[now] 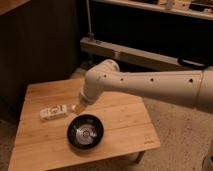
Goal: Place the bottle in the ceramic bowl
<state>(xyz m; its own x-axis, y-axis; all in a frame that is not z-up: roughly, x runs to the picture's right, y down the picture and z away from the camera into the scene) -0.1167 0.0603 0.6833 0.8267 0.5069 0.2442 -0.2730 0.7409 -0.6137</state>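
Observation:
The bottle (53, 112) lies on its side on the left part of the wooden table (125, 125), whitish with a dark-marked label. The ceramic bowl (85, 132) stands just right of and nearer than it, black-rimmed with a shiny grey centre and nothing inside. My white arm reaches in from the right and bends down over the table. The gripper (76, 106) hangs at its end, just right of the bottle's cap end and behind the bowl's far rim. It is open and holds nothing.
The small table's front edge (85, 159) runs close to the bowl. A dark wall stands behind the table on the left. A low metal rail and shelving (130, 52) lie behind on the right. Speckled floor (180, 135) surrounds the table.

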